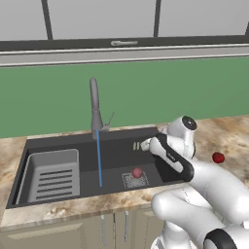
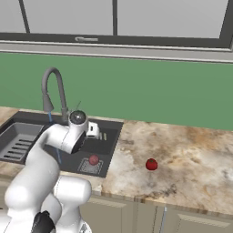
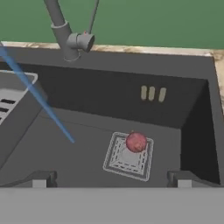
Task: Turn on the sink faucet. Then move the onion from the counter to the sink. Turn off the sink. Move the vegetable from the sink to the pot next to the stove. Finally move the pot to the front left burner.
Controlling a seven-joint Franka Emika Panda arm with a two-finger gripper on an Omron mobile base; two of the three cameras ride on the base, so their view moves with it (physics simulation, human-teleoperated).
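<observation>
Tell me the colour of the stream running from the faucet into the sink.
Blue: a thin blue water stream falls from the sink faucet into the dark grey sink. Left base view shows it best.

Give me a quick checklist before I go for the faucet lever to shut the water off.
1. Water running: a blue stream falls from the faucet - ok.
2. Onion in the sink, on the drain grate - ok.
3. End effector open, holding nothing - ok.
4. Lever in sight, nothing in front of it - ok.
5. Round red item on the counter, away from the sink - ok.
</observation>
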